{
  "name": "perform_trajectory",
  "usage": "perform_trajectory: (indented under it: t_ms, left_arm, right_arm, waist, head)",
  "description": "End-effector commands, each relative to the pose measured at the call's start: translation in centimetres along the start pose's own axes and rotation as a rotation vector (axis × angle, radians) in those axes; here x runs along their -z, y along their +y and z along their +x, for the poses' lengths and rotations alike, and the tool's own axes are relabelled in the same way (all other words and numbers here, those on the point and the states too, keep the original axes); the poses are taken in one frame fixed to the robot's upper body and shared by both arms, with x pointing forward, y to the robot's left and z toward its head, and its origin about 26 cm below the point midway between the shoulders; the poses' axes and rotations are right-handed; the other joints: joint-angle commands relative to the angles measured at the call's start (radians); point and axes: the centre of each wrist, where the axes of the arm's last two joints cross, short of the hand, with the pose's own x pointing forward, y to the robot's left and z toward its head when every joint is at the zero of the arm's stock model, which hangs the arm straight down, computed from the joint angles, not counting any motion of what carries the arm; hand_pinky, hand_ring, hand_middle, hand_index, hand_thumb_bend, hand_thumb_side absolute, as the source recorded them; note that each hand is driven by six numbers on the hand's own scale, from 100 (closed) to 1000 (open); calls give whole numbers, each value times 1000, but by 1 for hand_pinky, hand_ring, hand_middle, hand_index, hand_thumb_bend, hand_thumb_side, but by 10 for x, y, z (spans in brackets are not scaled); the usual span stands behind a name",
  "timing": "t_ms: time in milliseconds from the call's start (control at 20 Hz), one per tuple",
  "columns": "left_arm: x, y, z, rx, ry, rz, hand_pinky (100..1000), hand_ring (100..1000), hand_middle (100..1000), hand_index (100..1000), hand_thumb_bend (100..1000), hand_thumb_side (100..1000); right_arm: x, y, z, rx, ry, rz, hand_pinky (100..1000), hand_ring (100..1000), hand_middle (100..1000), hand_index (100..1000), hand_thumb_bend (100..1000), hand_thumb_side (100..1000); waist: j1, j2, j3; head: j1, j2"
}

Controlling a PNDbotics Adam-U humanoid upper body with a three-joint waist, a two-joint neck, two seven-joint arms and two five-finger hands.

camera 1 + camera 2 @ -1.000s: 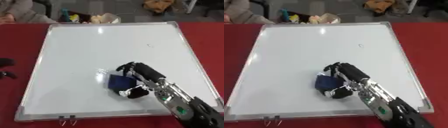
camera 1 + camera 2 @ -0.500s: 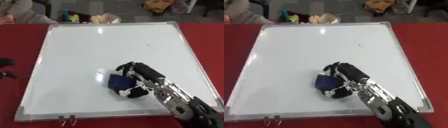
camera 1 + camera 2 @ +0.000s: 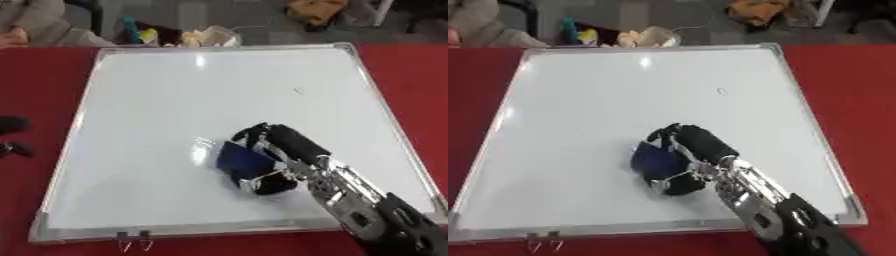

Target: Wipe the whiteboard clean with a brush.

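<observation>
A large whiteboard (image 3: 175, 90) with a silver frame lies flat on the red table. Its surface looks white apart from a small faint mark (image 3: 298, 90) toward the upper right. My right hand (image 3: 278, 150) comes in from the lower right and rests on the board's lower middle, fingers curled round a dark blue brush (image 3: 241, 159) that sits against the surface. A pale edge of the brush shows at its left side. Dark parts of my left hand (image 3: 12, 135) show at the left edge, off the board.
Red cloth (image 3: 35, 90) surrounds the board. Beyond the far edge lie a yellow and teal item (image 3: 138, 33) and a crumpled pale bag (image 3: 208, 36). Two metal clips sit on the board's near frame.
The hand and brush stay at nearly the same spot on the lower middle of the board, shifting only slightly.
</observation>
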Motion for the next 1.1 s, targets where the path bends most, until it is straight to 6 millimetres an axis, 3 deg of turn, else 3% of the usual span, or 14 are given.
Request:
perform_trajectory:
  t_ms: [50, 1100]
  left_arm:
    - [2, 0, 6, -3, -26, -3, 413, 686, 546, 604, 242, 956]
    - [3, 0, 7, -2, -29, -6, 414, 687, 546, 604, 244, 955]
  right_arm:
    - [0, -5, -4, -15, 18, -13, 561, 695, 530, 821, 261, 326]
    - [3, -15, -7, -27, 50, -77, 550, 677, 514, 809, 169, 286]
  waist:
    - [3, -11, 0]
    - [0, -10, 6]
  head:
    - [-1, 8]
    - [-5, 2]
